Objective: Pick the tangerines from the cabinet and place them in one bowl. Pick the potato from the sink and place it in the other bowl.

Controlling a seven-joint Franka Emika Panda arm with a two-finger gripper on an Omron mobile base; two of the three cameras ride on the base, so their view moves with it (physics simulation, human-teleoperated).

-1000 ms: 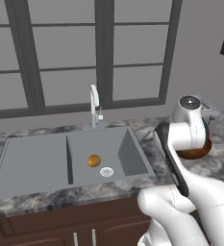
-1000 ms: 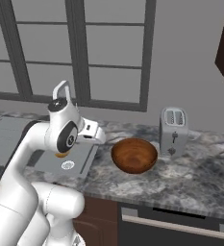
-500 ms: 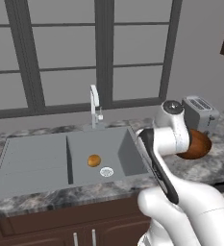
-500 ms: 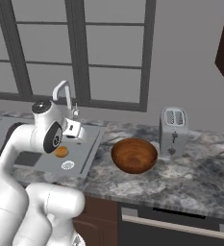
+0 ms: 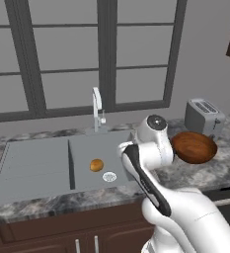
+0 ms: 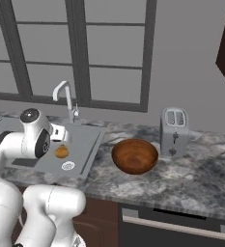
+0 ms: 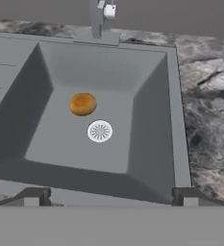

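Potato (image 7: 82, 104) in the sink (image 7: 152, 139) basin, just beside the drain (image 7: 100, 131); tap (image 5: 97, 108) behind the basin. Bowl (image 6: 134, 156) on the counter (image 6: 201, 183) right of the sink, toaster (image 6: 175, 131) behind it to the right.

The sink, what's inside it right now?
The sink holds a potato lying on its floor beside the round drain, not touching it. In the left base view, the arm hides the basin's right edge.

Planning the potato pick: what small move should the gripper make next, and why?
Probably lower the open gripper toward the potato. It lies loose on the sink floor beside the drain, ahead of the fingertips, which hold nothing.
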